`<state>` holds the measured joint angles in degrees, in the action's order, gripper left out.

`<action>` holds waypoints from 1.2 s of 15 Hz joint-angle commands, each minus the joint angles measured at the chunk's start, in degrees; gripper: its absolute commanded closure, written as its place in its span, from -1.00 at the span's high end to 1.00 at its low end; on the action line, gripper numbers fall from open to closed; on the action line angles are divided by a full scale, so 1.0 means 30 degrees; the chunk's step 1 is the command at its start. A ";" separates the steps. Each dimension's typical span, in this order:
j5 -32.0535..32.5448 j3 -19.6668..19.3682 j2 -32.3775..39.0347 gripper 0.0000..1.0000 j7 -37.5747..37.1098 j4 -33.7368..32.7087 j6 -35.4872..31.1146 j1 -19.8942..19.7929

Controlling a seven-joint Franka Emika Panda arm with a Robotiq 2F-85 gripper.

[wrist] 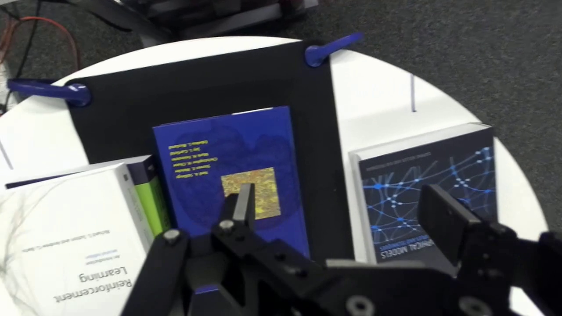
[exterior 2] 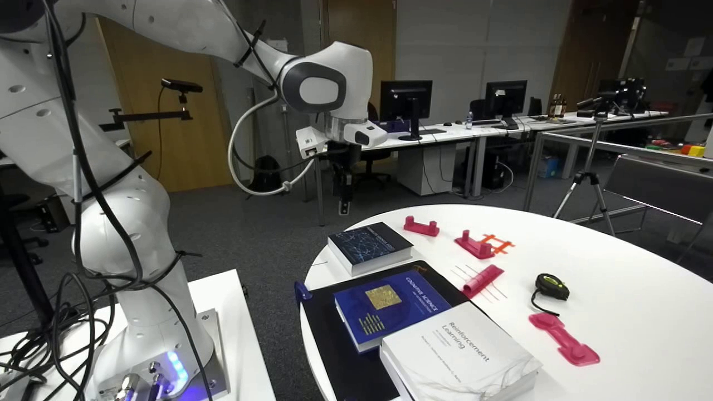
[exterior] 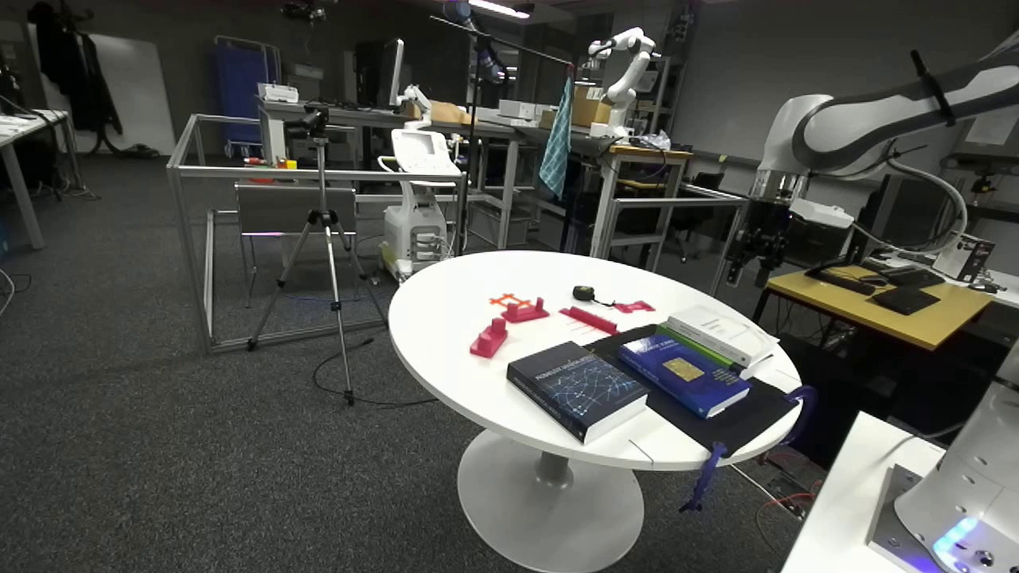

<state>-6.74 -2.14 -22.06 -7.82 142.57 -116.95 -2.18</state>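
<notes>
**Empty gripper (wrist: pixel 339 193) above blue book (wrist: pixel 210 175) and dark book (wrist: pixel 397 193); line-up and table-edge drop are main worries**

Fingers (wrist: pixel 445 219) spread wide, nothing between them, no contact; hanging well above the table (exterior: pixel 446 310) in both exterior views. Blue book flat on a black mat (wrist: pixel 206 87), dark book flat just beside the mat.

Line-up: wrist view has one finger over the blue book, the other over the dark book, gap partly over mat. Straight drop from here might press tips onto both covers instead of straddling one. Slanted view, so true offset can't tell.

Drop: dark book's corner sits close to the table rim. Sideways nudge could shove it off. Both books look thick, likely heavy and slick; off-centre squeeze may slip or twist, and cover width could be too much for the fingers.

Drag: blue straps (wrist: pixel 340 47) reach past the rim from the mat. Hooking one could pull mat and blue book along.

Knock: white book (wrist: pixel 66 219) sits on green book (wrist: pixel 151 206), just beside the blue book. Little finger room there, stack could shift.

Snag: white hose (exterior 2: pixel 230 150) loops loose by the arm (exterior 2: pixel 328 83); big wrist turn might catch it. Tape measure (exterior 2: pixel 551 285) and pink parts (exterior 2: pixel 561 336) lie farther off, lower concern.
</notes>
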 commanded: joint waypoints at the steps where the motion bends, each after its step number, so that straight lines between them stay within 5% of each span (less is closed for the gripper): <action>1: 0.3667 0.0175 0.0017 1.00 0.0572 0.1806 -0.1857 -0.1064; 5: 0.5986 -0.0503 0.0245 1.00 0.1303 0.2931 -0.2454 -0.1754; 11: 0.5344 -0.0572 0.0215 1.00 0.1055 0.2769 -0.1907 -0.1609; 18: 0.5681 -0.0202 0.1207 1.00 0.0608 0.4732 -0.4102 -0.1512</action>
<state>9.35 -3.24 -20.40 -5.26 153.75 -124.77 -6.75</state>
